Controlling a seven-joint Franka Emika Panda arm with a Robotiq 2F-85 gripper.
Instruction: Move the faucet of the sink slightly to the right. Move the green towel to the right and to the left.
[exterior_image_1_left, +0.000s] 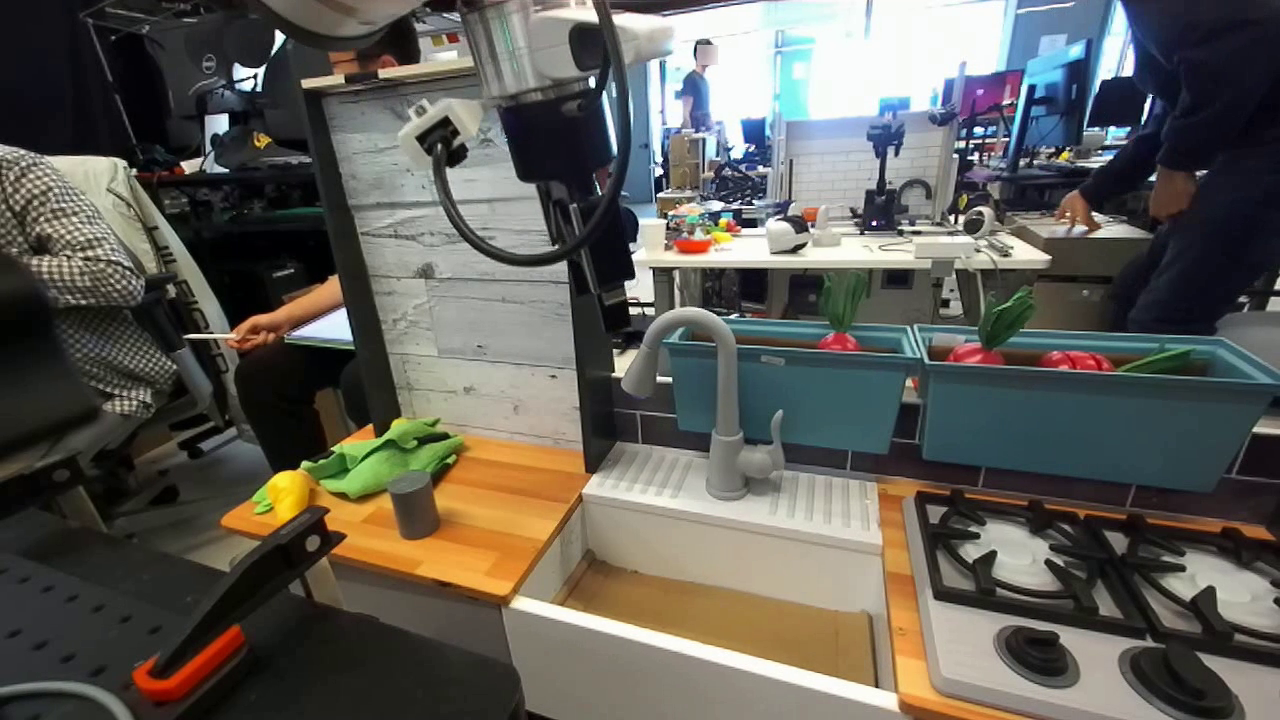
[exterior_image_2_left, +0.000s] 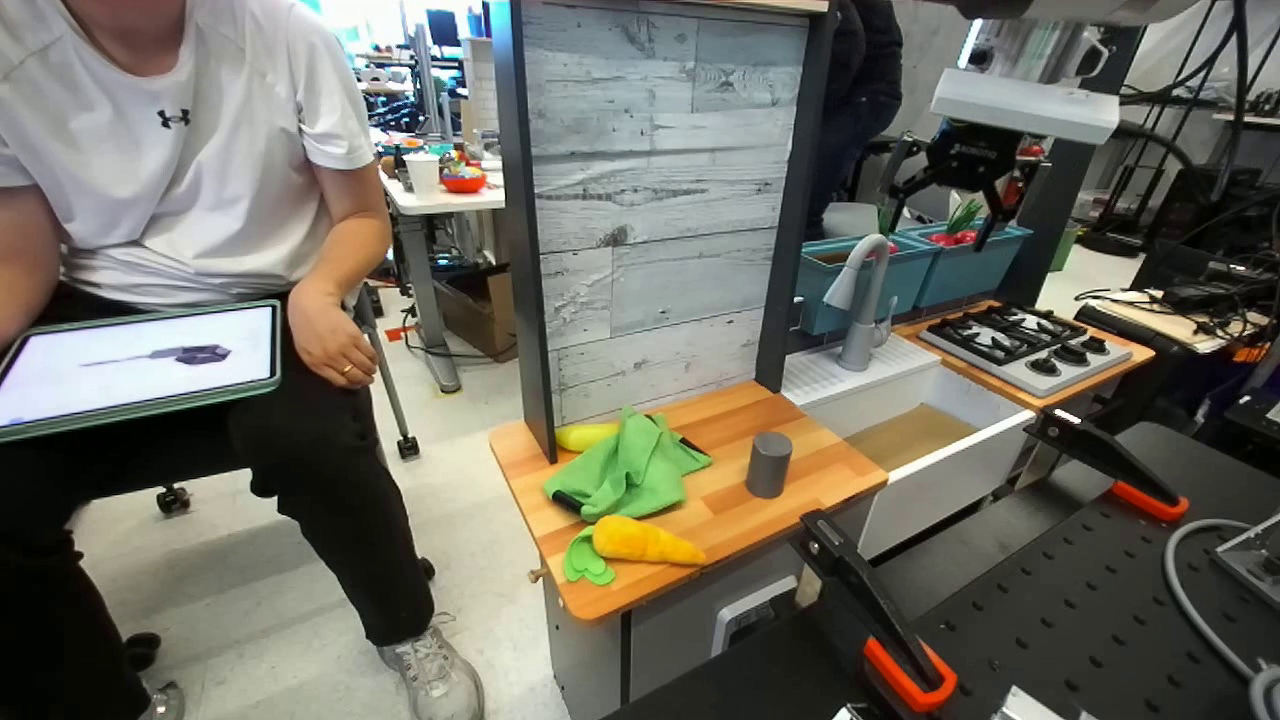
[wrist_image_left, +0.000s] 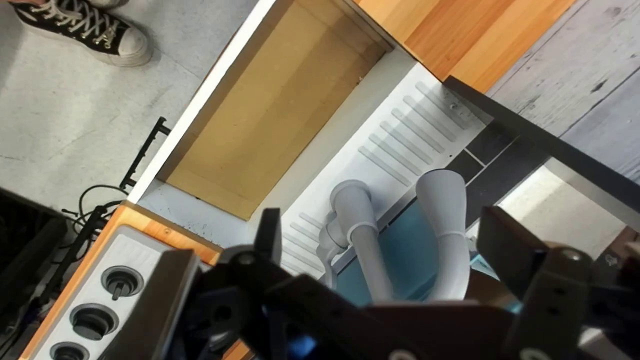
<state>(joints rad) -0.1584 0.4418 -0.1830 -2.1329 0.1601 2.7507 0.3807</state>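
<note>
Jaws hang spread wide, grasping nothing, near the faucet at the back of the sink; likely the faucet step. Next probably calls for easing in, slight rightward nudge; green towel lies bunched on the table.

In an exterior view you look down across the sink from its front, near. In an exterior view you look over the counter toward the farther stove; both exterior views share all three. Wrist view: you peer steeply down past the fingers, faucet close.
</note>
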